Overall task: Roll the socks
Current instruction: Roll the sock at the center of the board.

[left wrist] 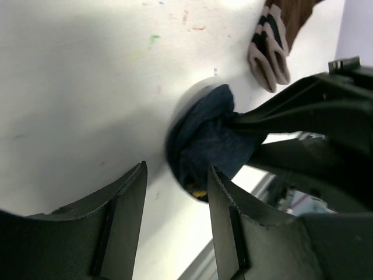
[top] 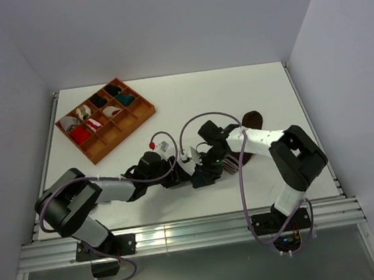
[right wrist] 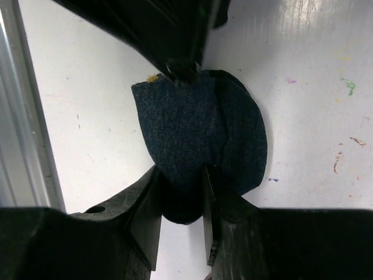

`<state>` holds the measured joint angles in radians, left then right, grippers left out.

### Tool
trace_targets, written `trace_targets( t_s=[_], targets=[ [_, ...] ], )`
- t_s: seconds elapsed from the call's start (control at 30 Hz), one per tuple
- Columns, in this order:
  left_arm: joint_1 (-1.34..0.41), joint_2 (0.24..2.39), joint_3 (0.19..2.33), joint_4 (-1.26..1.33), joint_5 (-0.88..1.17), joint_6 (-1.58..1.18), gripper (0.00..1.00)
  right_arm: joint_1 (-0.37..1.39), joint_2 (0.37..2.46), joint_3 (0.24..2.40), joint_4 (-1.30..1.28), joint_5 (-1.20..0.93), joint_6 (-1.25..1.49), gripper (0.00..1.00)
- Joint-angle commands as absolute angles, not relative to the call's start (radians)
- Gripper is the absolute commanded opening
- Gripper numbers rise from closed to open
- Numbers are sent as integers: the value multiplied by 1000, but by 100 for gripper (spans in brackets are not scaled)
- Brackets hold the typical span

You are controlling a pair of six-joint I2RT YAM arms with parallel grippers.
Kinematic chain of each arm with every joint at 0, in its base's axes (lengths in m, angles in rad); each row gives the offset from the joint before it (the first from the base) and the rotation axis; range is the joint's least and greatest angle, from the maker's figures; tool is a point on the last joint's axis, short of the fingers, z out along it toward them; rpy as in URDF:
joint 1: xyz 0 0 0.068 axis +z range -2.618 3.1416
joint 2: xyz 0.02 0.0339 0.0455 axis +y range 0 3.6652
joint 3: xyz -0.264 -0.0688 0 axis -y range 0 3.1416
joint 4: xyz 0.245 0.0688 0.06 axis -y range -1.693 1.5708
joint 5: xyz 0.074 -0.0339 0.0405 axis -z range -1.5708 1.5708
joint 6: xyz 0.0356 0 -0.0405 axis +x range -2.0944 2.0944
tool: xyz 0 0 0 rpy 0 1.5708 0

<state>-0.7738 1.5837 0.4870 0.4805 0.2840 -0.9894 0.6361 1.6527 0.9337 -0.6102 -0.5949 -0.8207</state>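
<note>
Roughly midway at best, I judge: the navy sock point(right wrist: 198, 122) is bunched into a rounded, folded wad near the near edge of the table point(top: 236, 94), but it looks loose, not a tight roll. The brown sock point(top: 253, 117) is not yet handled; it lies flat just to the right, its pale-striped cuff near the wad and its toe pointing to the far side. The right gripper point(right wrist: 180, 172) is closed on a fold of the navy fabric, pinching it between both fingers. The left gripper point(left wrist: 178, 169) stands open with nothing between its fingers. One fingertip seems to touch the wad's edge from the opposite side, though I cannot tell for sure that they meet. What is left, as I read it, is to tighten and finish the navy roll and then deal with the brown sock, alone or paired with it. By count there are two socks, one navy and one brown, two grippers meeting over the navy one, and one orange divided tray point(top: 149, 108) well apart at the far left, holding several small bundles that are too small to number surely.
</note>
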Motion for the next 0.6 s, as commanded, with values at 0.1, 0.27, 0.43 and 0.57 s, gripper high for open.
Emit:
trace_targets(
  t_s=[0.1,0.27,0.43,0.57],
  targets=[
    [-776,1503,440,477,175,-872,52,606,1788,1003,-749,-557,-842,20],
    [-781,1474,425,550,196,-812,56,594,1856,1063,-784,-554,-810,20],
    [-799,1486,446,581,235,-756,57,588,1907,1115,-834,-572,-801,20],
    [-827,1509,457,630,250,-744,57,584,1939,1135,-848,-575,-785,20]
  ],
)
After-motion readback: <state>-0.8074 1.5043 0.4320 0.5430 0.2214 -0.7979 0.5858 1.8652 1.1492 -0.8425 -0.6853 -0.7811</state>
